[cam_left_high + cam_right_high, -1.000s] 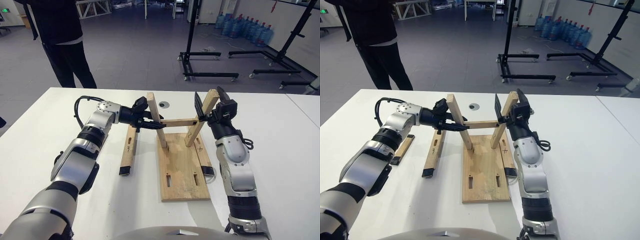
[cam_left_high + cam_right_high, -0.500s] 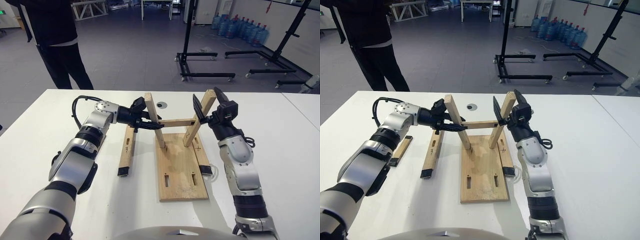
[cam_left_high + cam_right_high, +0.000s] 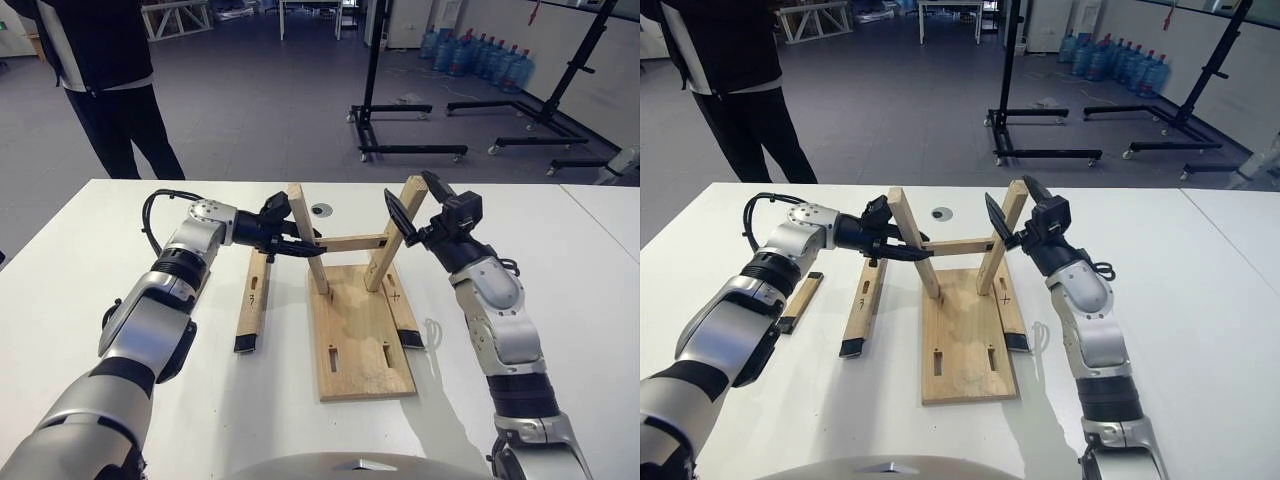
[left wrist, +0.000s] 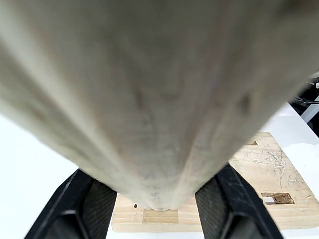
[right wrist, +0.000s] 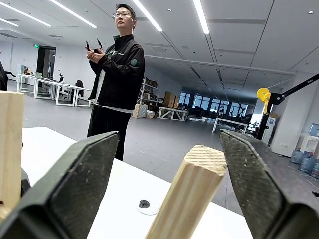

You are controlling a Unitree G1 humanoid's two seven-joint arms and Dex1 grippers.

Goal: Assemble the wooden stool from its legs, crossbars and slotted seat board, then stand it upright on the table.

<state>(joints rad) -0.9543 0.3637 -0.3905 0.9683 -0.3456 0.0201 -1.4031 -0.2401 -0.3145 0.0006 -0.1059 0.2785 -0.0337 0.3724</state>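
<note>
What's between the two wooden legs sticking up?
A wooden crossbar runs from the left leg to the right leg, as the left eye view shows.

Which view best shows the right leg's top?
Right wrist view: the right leg's top sits between fingers of the open right tool. Eye views show it whole, slanting from the seat board. Left wrist view faces the other leg.

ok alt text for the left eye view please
On a white table, the left gripper is shut on the left leg of a half-built stool, while the right gripper sits open around the top of the right leg. A crossbar joins both legs, which stand on the seat board; a spare leg lies beside it.
</note>
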